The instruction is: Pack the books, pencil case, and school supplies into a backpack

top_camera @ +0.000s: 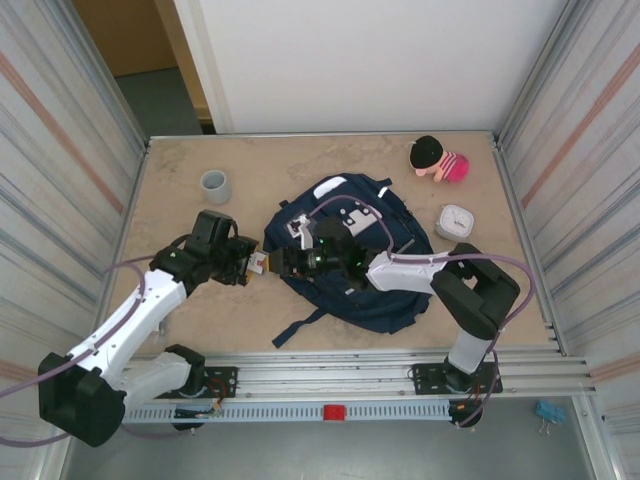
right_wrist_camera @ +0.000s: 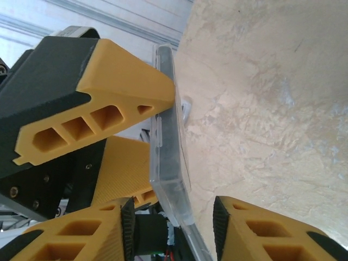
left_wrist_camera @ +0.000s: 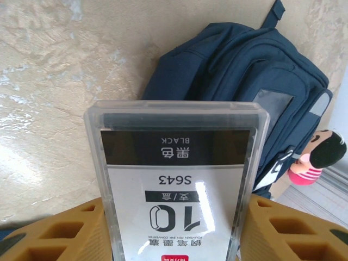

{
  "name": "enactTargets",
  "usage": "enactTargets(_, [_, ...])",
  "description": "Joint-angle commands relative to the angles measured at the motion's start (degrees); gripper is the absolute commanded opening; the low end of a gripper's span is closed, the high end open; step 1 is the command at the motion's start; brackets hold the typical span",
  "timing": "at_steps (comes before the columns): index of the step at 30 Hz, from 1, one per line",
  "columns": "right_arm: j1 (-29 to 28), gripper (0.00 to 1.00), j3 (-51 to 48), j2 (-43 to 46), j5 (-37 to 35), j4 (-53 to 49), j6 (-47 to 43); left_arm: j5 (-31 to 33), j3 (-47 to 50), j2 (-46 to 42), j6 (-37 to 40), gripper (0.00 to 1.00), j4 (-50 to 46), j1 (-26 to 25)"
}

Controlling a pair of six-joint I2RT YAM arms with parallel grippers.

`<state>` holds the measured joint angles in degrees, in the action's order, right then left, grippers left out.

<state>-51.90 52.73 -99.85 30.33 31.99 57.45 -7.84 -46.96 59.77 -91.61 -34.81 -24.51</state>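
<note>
- Now, your left gripper (top_camera: 258, 264) is clamped on the clear pen box (left_wrist_camera: 179, 179), held over the table's middle.
- Your right gripper's (right_wrist_camera: 174, 228) jaws stand apart astride the box's rim; close squarely before the left lets go.
- The box label reads "BLACK", "S643", "10".
- Just beyond, the backpack (top_camera: 395, 290) lies mid-table.

The large navy blue fabric backpack (top_camera: 395, 290) fills the bench's (top_camera: 235, 315) middle. Bare bench lies open near left and far, between the small grey cup (top_camera: 215, 186) and the black-haired pink doll (top_camera: 438, 160). A small white square object (top_camera: 455, 221) narrows the right.
</note>
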Motion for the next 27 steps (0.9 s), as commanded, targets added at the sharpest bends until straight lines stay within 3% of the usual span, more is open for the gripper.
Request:
enactTargets(1, [-0.4, 0.39, 2.1, -1.8, 1.2, 3.6, 2.2, -0.8, 1.0, -1.0, -1.6, 0.52, 2.6, -0.9])
enactTargets(14, [-0.3, 0.09, 2.3, -2.2, 1.0, 5.5, 3.0, -1.1, 1.4, -0.4, -2.2, 0.54, 4.0, -1.4])
enactTargets(21, [1.9, 0.07, -0.6, 1.0, 0.3, 5.5, 2.7, 1.3, 0.0, -0.4, 0.0, 0.70, 0.6, -1.6])
enactTargets(27, [7.4, 0.07, -6.9, 8.2, -0.5, 3.4, 1.6, 10.2, -5.6, 1.0, 8.5, 0.79, -6.4, -4.1])
